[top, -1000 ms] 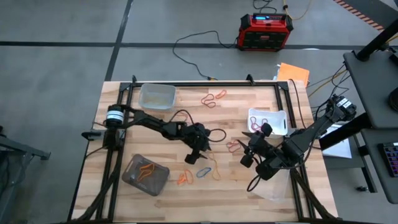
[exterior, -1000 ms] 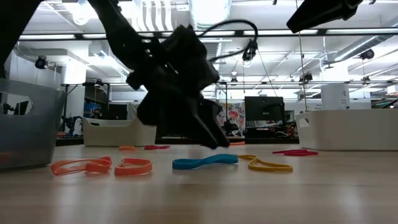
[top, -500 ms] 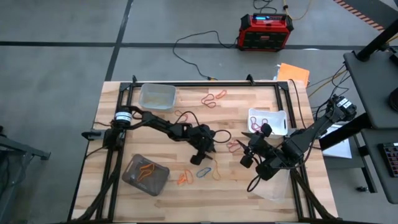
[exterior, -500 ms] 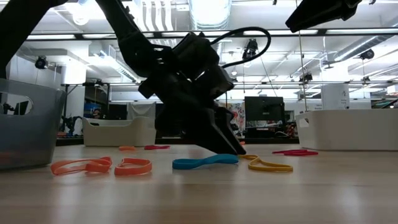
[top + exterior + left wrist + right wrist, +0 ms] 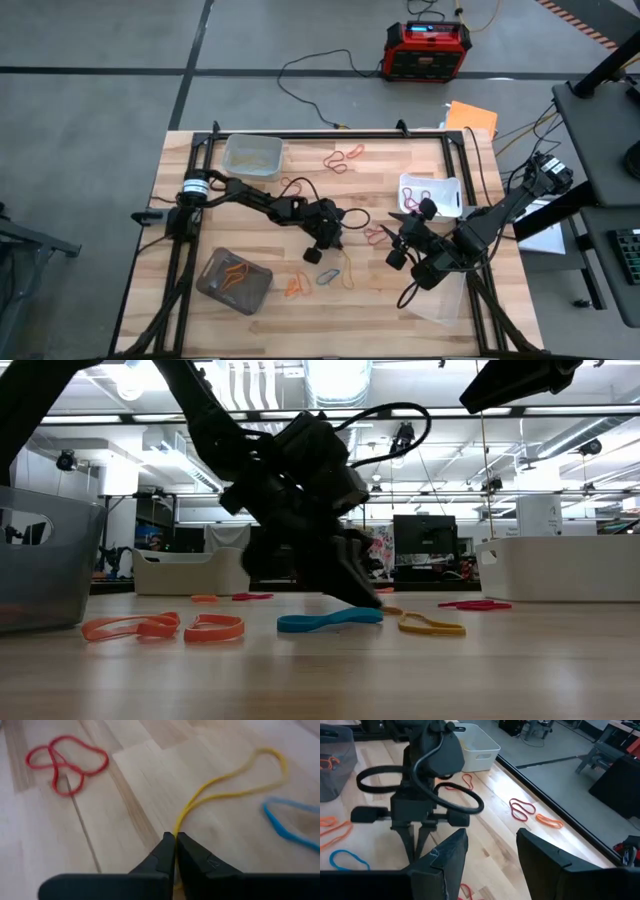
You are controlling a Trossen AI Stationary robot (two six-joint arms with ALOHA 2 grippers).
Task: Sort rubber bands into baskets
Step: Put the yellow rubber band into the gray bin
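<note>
Pale wooden counter planks carry the scattered loops. Left end effector has its tips pinched together on one end of a thin yellow rubber band, which stretches away from it as a long narrow loop. A blue band lies just beyond. Right end effector waits nearby, fingers apart.

Left gripper: I see it mid-table, pinching a rubber band; another band just beside; looped bands near, opposite side
Right gripper: near it, facing; basket behind
</note>
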